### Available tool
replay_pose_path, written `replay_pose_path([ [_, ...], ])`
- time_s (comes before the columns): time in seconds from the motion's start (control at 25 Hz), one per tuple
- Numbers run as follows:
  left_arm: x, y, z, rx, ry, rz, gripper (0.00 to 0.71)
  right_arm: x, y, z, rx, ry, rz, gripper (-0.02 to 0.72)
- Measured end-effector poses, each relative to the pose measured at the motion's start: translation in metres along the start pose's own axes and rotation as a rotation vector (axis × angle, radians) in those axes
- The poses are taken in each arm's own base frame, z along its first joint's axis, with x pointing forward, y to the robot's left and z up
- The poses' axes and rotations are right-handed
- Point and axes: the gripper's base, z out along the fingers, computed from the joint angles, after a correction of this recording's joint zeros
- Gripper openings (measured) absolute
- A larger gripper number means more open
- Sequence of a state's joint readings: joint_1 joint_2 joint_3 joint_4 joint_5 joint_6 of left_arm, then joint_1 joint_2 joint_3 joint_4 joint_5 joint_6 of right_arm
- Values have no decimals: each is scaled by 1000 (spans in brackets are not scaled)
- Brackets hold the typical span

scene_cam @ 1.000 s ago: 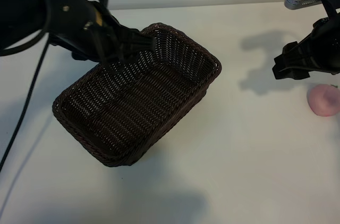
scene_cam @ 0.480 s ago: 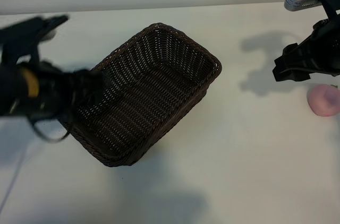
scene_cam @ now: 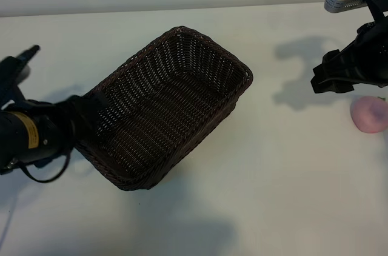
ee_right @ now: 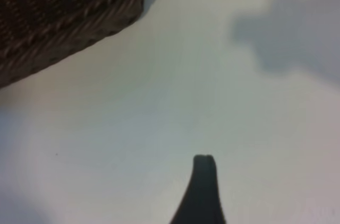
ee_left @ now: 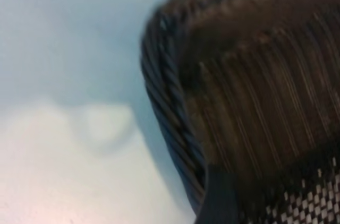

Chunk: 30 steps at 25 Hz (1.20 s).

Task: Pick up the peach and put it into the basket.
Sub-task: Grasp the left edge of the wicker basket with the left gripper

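The peach point(scene_cam: 370, 114) sits on the table point(scene_cam: 285, 171) at the far right, well apart from the basket point(scene_cam: 165, 105). The right gripper point(scene_cam: 332, 77) hangs just above and left of it, open and empty, far nearer than the left gripper point(scene_cam: 91, 113), whose jaw state I cannot tell, at the basket's left end.

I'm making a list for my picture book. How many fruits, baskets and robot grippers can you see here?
Fruit: 1, the peach
Baskets: 1, the basket
Robot grippers: 2, the left gripper and the right gripper
Total: 4
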<state>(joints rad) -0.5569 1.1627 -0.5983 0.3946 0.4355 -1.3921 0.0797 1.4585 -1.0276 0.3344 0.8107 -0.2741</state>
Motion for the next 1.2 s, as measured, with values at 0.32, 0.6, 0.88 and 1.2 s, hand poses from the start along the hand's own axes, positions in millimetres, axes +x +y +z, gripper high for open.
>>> replay_pose_path([
  [0.32,-6,2,0,-13,-72,-109,525,0,0,0,-4,5,3,595],
  [0.6,-6,1,0,-8,-68,-119,523,2,1,0,-6,18,1,595],
  [0.88,-4,18,3,-194,-78,-169,521,2,1,0,-6,21,0,595],
  [1.2,4,19,27,-190,-64,-231,521,2,1,0,-7,24,-1,595],
])
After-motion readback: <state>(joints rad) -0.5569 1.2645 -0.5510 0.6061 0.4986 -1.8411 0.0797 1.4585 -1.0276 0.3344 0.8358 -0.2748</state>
